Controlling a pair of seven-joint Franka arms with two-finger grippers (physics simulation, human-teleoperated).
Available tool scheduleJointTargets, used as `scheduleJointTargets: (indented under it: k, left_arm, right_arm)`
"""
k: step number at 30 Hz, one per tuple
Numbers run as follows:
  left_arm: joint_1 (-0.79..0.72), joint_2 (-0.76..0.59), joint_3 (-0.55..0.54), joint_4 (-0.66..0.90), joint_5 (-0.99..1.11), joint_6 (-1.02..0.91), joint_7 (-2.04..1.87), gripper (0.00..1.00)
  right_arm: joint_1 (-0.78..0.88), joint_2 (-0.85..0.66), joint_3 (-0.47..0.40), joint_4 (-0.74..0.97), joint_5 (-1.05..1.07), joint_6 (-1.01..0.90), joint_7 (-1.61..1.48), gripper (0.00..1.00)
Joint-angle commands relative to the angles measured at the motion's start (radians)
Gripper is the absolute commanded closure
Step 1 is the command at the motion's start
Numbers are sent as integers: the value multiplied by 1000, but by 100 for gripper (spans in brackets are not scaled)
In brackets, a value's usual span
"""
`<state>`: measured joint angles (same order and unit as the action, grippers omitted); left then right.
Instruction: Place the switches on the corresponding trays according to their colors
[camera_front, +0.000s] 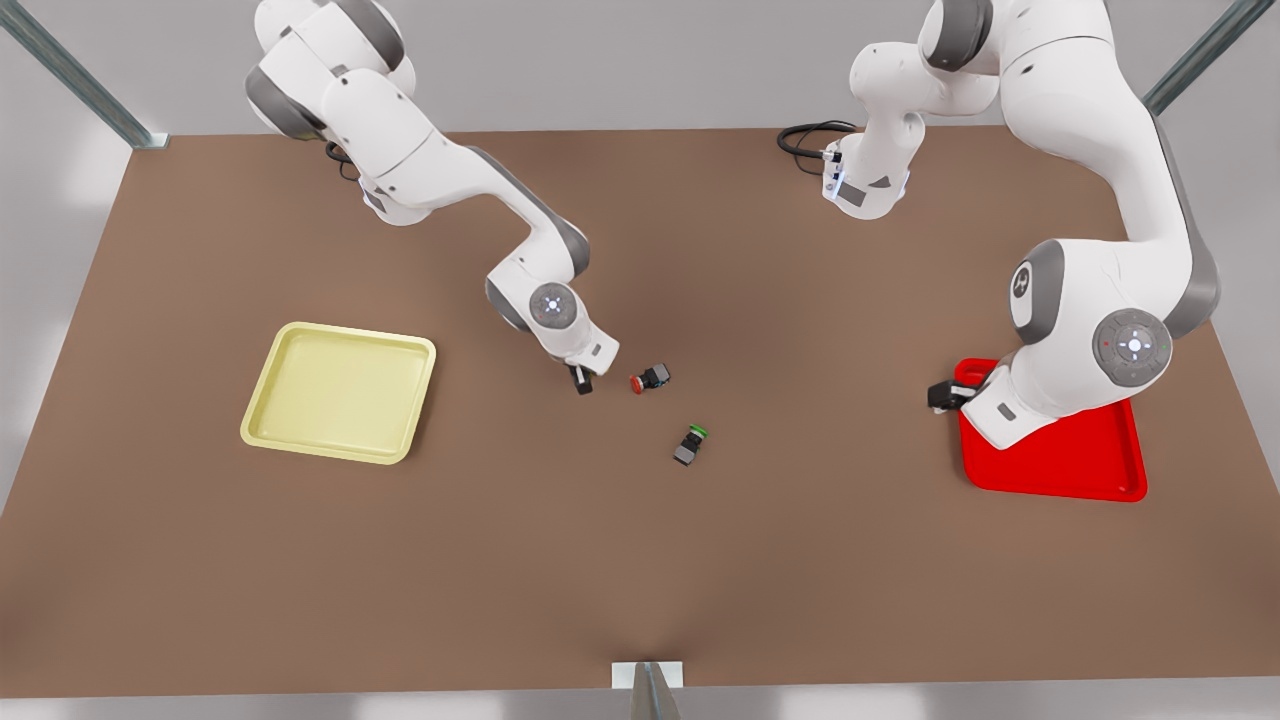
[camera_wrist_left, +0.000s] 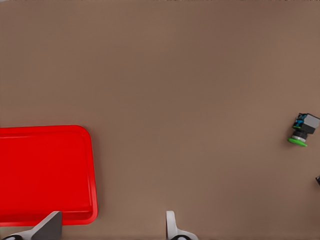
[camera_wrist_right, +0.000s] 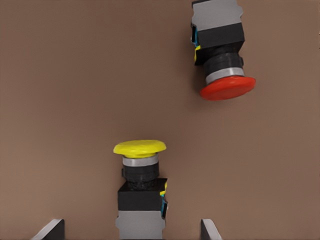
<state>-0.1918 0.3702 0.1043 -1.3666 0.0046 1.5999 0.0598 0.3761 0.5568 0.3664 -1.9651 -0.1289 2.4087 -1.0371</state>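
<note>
Fingers of your right gripper (camera_wrist_right: 132, 230) stand wide open around the yellow switch (camera_wrist_right: 140, 187), ready to grab. Your left gripper (camera_wrist_left: 112, 227) waits open and empty by the red tray (camera_wrist_left: 45, 172).

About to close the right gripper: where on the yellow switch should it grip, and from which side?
Grip the yellow switch across its blocky black-and-grey body, not the round cap, coming straight down. It lies on its side on the table, and the open right gripper already has a finger either side of the body. The flat faces should suit the pads.
</note>
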Motion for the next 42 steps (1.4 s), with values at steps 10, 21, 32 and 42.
scheduleJointTargets:
  k: [10, 21, 32, 42]
  left_arm:
    - [8, 13, 2, 3, -6, 0, 2, 0]
    - [11, 12, 2, 3, -12, -2, 2, 0]
    - [11, 13, 2, 3, -18, -2, 2, 0]
    - [11, 13, 2, 3, -18, -2, 2, 0]
  right_arm:
    - [20, 29, -58, -12, -3, 79, -61, 0]
    - [35, 58, -55, 5, -2, 102, -60, 23]
    - [33, 46, -55, -6, -3, 96, -70, 47]
    - [30, 46, -55, -6, -3, 92, -75, 52]
